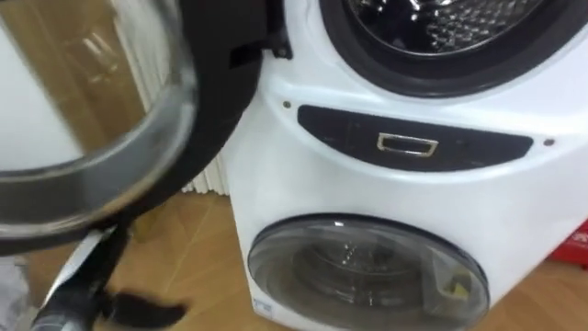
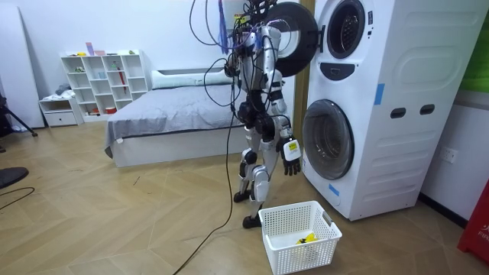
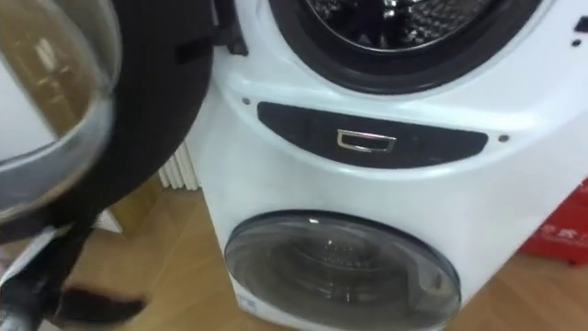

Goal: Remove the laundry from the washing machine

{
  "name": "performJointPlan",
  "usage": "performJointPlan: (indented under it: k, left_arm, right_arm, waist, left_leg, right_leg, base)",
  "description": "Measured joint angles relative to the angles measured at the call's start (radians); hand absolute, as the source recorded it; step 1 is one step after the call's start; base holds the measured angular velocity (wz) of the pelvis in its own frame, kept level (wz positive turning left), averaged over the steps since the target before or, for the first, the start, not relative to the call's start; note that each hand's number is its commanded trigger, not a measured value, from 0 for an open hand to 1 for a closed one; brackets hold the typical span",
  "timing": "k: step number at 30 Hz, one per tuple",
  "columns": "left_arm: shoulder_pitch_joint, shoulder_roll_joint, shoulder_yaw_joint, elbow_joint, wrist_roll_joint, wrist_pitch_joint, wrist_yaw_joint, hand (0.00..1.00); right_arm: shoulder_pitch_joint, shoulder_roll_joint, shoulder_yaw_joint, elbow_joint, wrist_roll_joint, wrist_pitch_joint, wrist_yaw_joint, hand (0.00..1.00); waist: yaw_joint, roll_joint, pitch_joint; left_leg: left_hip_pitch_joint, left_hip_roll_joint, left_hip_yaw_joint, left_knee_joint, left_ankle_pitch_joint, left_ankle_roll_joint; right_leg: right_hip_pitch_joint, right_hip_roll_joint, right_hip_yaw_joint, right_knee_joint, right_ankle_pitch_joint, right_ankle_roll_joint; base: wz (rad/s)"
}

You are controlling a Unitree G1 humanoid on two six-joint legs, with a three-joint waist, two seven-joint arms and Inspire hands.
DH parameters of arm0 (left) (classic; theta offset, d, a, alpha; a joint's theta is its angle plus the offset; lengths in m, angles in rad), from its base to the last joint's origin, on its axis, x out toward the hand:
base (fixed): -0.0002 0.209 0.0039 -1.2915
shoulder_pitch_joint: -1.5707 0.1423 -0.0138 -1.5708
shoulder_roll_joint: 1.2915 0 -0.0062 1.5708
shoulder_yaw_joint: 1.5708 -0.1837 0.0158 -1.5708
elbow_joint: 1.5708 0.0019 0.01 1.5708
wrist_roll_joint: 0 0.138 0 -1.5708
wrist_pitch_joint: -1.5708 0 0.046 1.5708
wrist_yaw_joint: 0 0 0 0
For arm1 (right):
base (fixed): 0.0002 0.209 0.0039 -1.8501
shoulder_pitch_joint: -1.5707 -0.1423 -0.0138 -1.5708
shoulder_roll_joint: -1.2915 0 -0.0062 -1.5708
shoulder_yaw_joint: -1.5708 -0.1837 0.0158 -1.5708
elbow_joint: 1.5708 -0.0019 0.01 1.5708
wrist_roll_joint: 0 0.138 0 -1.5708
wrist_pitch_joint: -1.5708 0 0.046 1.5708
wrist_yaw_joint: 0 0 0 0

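I stand close in front of a white stacked washing machine [image 2: 397, 153]. Its upper round door [image 1: 110, 138] is swung open to my left, glass bowl facing me. The upper drum [image 1: 432, 18] shows bare perforated metal, and I see no cloth in the visible part. The lower round door [image 1: 367, 271] is closed. My left hand [image 1: 138, 303] moves fast by the open upper door with open fingers and holds nothing. In the room view my right hand [image 2: 290, 150] hangs in front of the lower door.
A white laundry basket [image 2: 299, 221] stands on the wooden floor at my feet, with a small yellow item [image 2: 307, 239] inside. A dark control panel [image 1: 413, 142] sits between the two doors. A bed [image 2: 168, 114] and a white shelf [image 2: 103, 80] are behind me.
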Motion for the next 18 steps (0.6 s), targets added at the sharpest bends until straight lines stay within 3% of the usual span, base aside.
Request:
performJointPlan:
  k: [1,2,3,5,7,9,12,14,15,18]
  left_arm:
    - [-0.017,-0.008,-0.001,-0.024,0.001,-0.046,0.0,0.0]
    - [-0.045,-0.018,-0.011,-0.035,-0.001,-0.138,-0.001,0.0]
    - [-0.026,-0.07,-0.025,-0.036,0.0,-0.183,0.008,0.0]
    - [-0.017,-0.116,-0.039,-0.035,0.064,-0.187,-0.021,0.0]
    - [-0.018,-0.119,-0.056,-0.035,0.111,-0.188,-0.054,0.0]
    - [-0.018,-0.124,-0.059,-0.034,0.148,-0.193,-0.097,0.0]
    - [-0.028,-0.125,-0.073,-0.031,0.158,-0.198,-0.114,0.0]
    - [-0.027,-0.123,-0.076,-0.023,0.163,-0.203,-0.122,0.0]
    - [-0.027,-0.122,-0.081,0.005,0.16,-0.219,-0.126,0.0]
    - [-0.021,-0.13,-0.093,0.128,0.146,-0.219,-0.135,0.0]
  right_arm:
    - [-0.007,0.0,0.01,0.0,0.0,0.0,-0.001,0.0]
    - [-0.016,-0.001,0.028,-0.003,-0.001,-0.001,-0.002,0.0]
    - [-0.016,0.0,0.035,-0.002,0.0,-0.005,0.0,0.0]
    - [-0.009,0.002,0.058,0.002,0.001,-0.011,0.0,0.0]
    - [-0.013,0.002,0.076,0.01,0.001,-0.01,0.0,0.0]
    - [-0.016,0.002,0.076,0.011,0.001,-0.011,-0.005,0.0]
    - [-0.033,0.002,0.083,0.01,0.032,-0.01,-0.027,0.0]
    - [-0.036,0.002,0.083,0.011,0.053,-0.01,-0.041,0.0]
    - [-0.032,0.002,0.083,0.011,0.054,-0.008,-0.051,0.0]
    - [-0.024,0.002,0.082,0.006,0.062,0.012,-0.066,0.0]
  waist:
    - [0.0,0.003,-0.0033]
    - [-0.016,0.003,-0.0077]
    - [-0.032,0.009,-0.0168]
    - [-0.043,0.002,-0.0205]
    - [-0.044,-0.011,-0.0201]
    - [-0.048,-0.027,-0.0309]
    - [-0.053,-0.046,-0.0259]
    - [-0.058,-0.048,-0.0228]
    - [-0.058,-0.049,-0.0253]
    - [-0.051,-0.031,-0.0283]
  left_leg:
    - [0.007,-0.001,0.007,-0.013,0.005,-0.001]
    - [0.024,-0.002,0.022,-0.036,0.014,-0.002]
    - [0.042,-0.001,0.03,-0.047,0.015,-0.003]
    - [0.066,-0.001,0.033,-0.051,0.016,-0.005]
    - [0.078,-0.001,0.035,-0.052,0.016,-0.005]
    - [0.086,-0.001,0.044,-0.051,0.016,-0.005]
    - [0.109,-0.002,0.048,-0.052,0.015,-0.005]
    - [0.116,-0.002,0.05,-0.053,0.015,-0.005]
    - [0.121,-0.003,0.051,-0.056,0.015,-0.005]
    - [0.131,-0.002,0.056,-0.068,0.016,-0.006]
  right_leg:
    - [-0.002,-0.001,0.004,0.001,0.0,0.0]
    - [-0.001,-0.002,0.005,0.001,0.001,-0.001]
    - [0.003,-0.002,0.011,0.003,-0.002,-0.004]
    - [0.013,-0.002,0.023,0.006,-0.008,-0.008]
    - [0.018,-0.002,0.028,0.018,-0.016,-0.01]
    - [0.02,-0.003,0.036,0.02,-0.02,-0.012]
    - [0.039,-0.006,0.036,0.017,-0.022,-0.01]
    - [0.047,-0.007,0.037,0.016,-0.023,-0.009]
    - [0.048,-0.007,0.038,0.018,-0.023,-0.009]
    - [0.049,-0.006,0.04,0.019,-0.022,-0.01]
  base:
    - [-0.42]
    - [-0.44]
    - [-0.39]
    - [-0.18]
    - [-0.08]
    - [-0.12]
    - [-0.02]
    - [0.0]
    - [0.0]
    - [-0.06]
